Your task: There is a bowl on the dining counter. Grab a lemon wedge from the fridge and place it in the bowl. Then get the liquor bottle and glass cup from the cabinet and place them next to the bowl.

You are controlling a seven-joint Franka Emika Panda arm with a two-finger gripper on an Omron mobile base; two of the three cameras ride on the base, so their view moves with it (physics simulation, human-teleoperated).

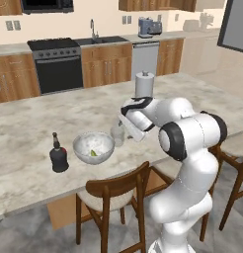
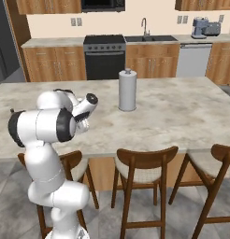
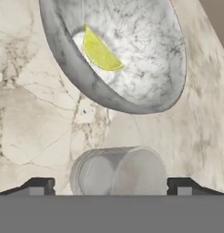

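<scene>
A marbled grey bowl (image 1: pixel 94 147) stands on the dining counter (image 1: pixel 39 123) with a yellow lemon wedge (image 3: pixel 101 51) lying inside it. Left of the bowl is the dark liquor bottle (image 1: pixel 58 154), upright. Just right of the bowl, the clear glass cup (image 1: pixel 117 135) stands on the counter. My gripper (image 1: pixel 122 129) reaches down at the cup. In the hand view the gripper (image 3: pixel 111 185) is open, with the glass cup (image 3: pixel 118 170) between its dark fingertips (image 3: pixel 38 185). A small gap shows on the cup's left side.
A paper towel roll (image 1: pixel 144 84) stands upright on the counter behind my arm. Wooden stools (image 1: pixel 113 197) line the counter's near edge. Stove, sink and cabinets run along the back wall.
</scene>
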